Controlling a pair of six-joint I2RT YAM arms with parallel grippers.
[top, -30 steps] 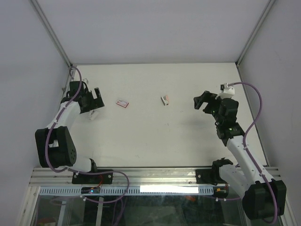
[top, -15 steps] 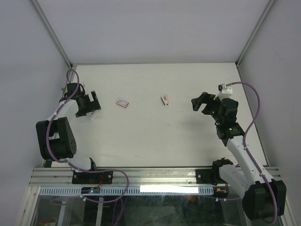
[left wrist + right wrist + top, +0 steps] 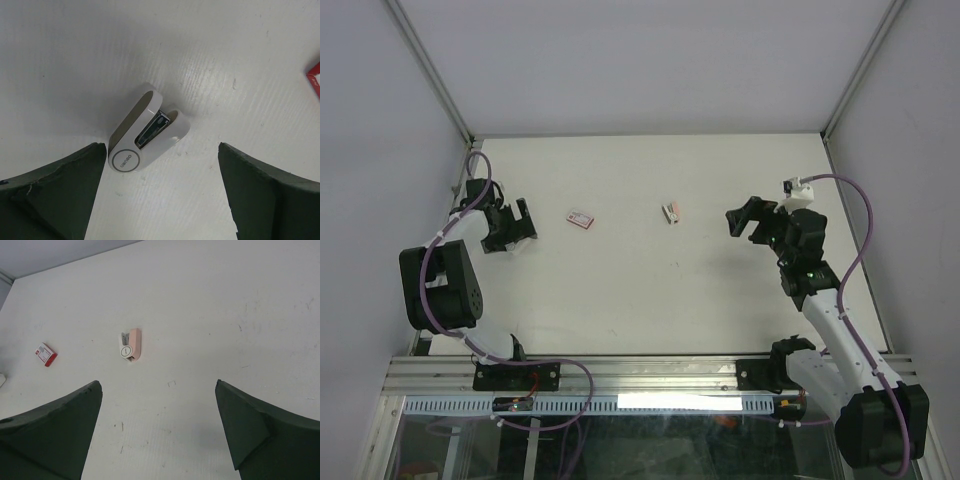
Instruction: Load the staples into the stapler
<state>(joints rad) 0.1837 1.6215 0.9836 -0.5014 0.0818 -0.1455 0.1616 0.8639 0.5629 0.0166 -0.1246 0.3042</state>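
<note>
The pink stapler (image 3: 671,212) lies at the table's middle back, and it shows in the right wrist view (image 3: 132,344) with its white part to the left. The red-and-white staple box (image 3: 581,219) lies left of it, shut, and shows in the right wrist view (image 3: 46,354). The silvery staple strip is not in view. My left gripper (image 3: 512,228) is open and empty over a white and grey wedge-shaped object (image 3: 147,129), which lies between its fingers near the left one. My right gripper (image 3: 748,218) is open and empty, right of the stapler.
One corner of the red box shows at the right edge of the left wrist view (image 3: 315,80). Faint marks show on the table in front of my right gripper (image 3: 157,385). The enclosure's walls stand close to both arms.
My left gripper has swung slightly nearer and turned, and now covers the white object that lay just below it. My right gripper has crept a little to the left.
</note>
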